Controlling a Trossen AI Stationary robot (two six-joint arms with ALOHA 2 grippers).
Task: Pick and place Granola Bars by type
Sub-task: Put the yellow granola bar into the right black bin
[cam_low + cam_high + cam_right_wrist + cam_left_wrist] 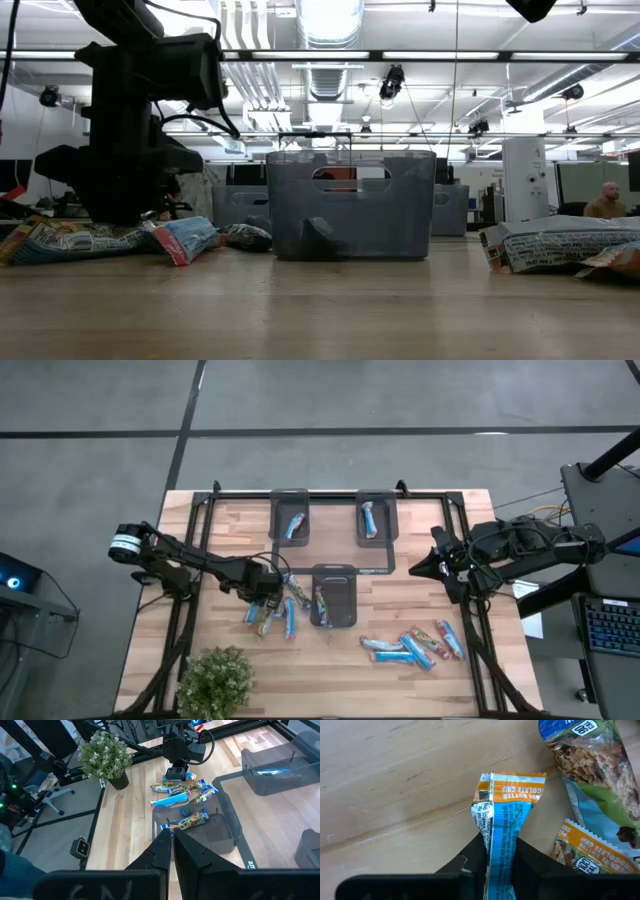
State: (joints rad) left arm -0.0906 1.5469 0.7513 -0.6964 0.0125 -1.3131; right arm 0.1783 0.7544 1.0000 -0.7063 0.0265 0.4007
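A: What is the left gripper (500, 857) doing?

B: It is reaching down into the left pile of granola bars (268, 610) on the desk (330, 665), and its jaws are pinching one blue-and-orange wrapped bar (502, 820) edge-on between them.

A: And the right gripper (172, 837)?

B: It is hanging above the desk's right side, with its jaws pressed together and nothing in them.

A: Where are the other bars lying?

B: A second pile (415, 647) is sitting near the front right of the desk. The two far trays (290, 520) are each holding a single bar, and the nearer middle tray (335, 600) is holding one too. A potted plant (215, 680) is standing at the front left corner.
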